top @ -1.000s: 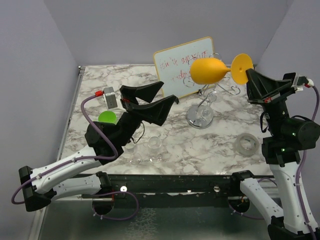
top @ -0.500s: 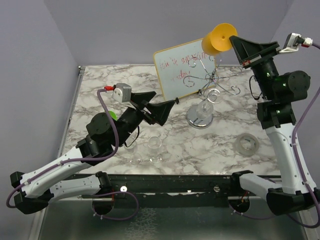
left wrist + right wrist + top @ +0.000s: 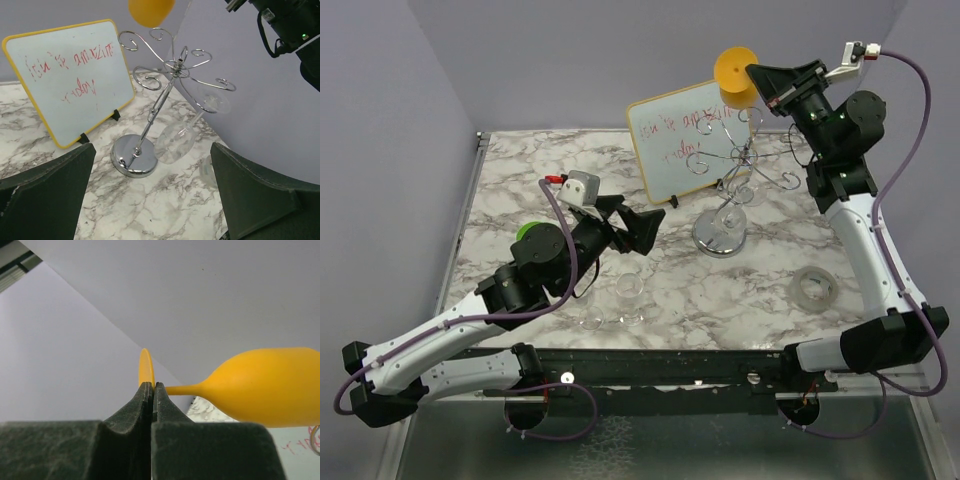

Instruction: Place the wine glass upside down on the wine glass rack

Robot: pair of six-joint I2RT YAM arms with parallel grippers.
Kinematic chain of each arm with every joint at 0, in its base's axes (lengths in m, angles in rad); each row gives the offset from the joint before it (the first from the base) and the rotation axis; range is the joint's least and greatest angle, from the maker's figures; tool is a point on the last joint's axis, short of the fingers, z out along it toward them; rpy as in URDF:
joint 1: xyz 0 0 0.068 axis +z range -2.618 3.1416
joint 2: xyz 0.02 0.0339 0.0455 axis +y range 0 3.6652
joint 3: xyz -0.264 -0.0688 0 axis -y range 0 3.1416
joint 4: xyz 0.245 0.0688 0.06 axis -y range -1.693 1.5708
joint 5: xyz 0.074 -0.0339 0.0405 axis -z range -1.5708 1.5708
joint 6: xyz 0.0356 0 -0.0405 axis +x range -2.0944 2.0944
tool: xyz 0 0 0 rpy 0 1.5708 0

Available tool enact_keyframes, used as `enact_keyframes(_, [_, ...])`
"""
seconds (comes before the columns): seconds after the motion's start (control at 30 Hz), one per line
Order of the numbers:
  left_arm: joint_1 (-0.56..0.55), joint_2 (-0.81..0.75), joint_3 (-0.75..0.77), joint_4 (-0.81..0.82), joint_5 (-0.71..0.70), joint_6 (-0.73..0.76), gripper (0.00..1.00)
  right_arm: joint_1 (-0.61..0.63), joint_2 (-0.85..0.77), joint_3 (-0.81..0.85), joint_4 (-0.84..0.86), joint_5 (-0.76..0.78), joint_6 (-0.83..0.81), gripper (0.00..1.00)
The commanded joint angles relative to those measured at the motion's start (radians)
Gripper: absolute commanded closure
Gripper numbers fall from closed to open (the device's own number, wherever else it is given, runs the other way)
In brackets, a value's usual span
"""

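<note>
The orange wine glass (image 3: 733, 72) hangs foot up and bowl down in my right gripper (image 3: 753, 78), high above the back of the wine glass rack (image 3: 735, 165). In the right wrist view the gripper (image 3: 152, 389) is shut on the edge of the foot, with the bowl (image 3: 270, 387) to the right. The silver rack (image 3: 167, 87) has curled arms and a round base (image 3: 134, 156). A clear glass (image 3: 176, 142) hangs upside down from it. The orange bowl (image 3: 150, 9) sits above its left arms. My left gripper (image 3: 638, 222) is open and empty, left of the rack.
A tilted whiteboard (image 3: 682, 138) with red writing stands behind the rack. Two clear glasses (image 3: 630, 290) stand near the front of the marble table (image 3: 520, 180). A tape roll (image 3: 814, 288) lies at the right and a green object (image 3: 530, 233) at the left.
My right arm has lowered and swung the orange glass back and left, turning it from lying sideways to foot up. My left arm has moved down.
</note>
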Motion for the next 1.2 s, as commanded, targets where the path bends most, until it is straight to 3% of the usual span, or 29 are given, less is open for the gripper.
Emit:
enact_keyframes(0.0, [-0.001,0.013,-0.009,-0.031,-0.034,0.001,0.01,-0.001,0.076,0.057,-0.006,-0.074,-0.068,0.99])
enact_keyframes(0.23, [-0.001,0.021,-0.015,-0.036,-0.042,-0.001,0.01,-0.001,0.13,0.023,0.011,-0.118,-0.028,0.99])
enact_keyframes(1.17, [0.001,0.009,-0.028,-0.061,-0.059,-0.027,0.01,-0.001,0.109,-0.007,-0.331,0.095,0.07,0.99])
